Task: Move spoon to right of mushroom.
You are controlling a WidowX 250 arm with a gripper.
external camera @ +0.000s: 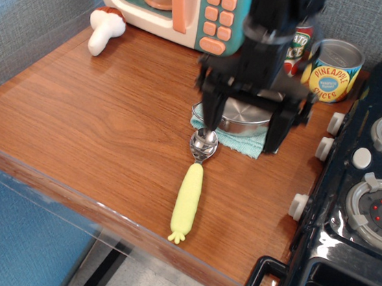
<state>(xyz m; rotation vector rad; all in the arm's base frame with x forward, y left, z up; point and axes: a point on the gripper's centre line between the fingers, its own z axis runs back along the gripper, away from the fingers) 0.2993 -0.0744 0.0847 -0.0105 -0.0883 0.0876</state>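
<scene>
The spoon (190,188) lies on the wooden table near its front edge, metal bowl toward the back, pale yellow-green handle pointing at me. The mushroom (104,29) lies at the back left, white stem and brown cap, beside the toy microwave. My gripper (240,136) is open, fingers wide apart. Its left finger (210,117) hangs just above the spoon's bowl; its right finger is over the cloth's right side. It holds nothing.
A metal pot (243,118) on a teal cloth (246,144) sits partly hidden behind the gripper. A toy microwave (186,4) stands at the back, two cans (333,70) to its right. A black toy stove (364,197) fills the right side.
</scene>
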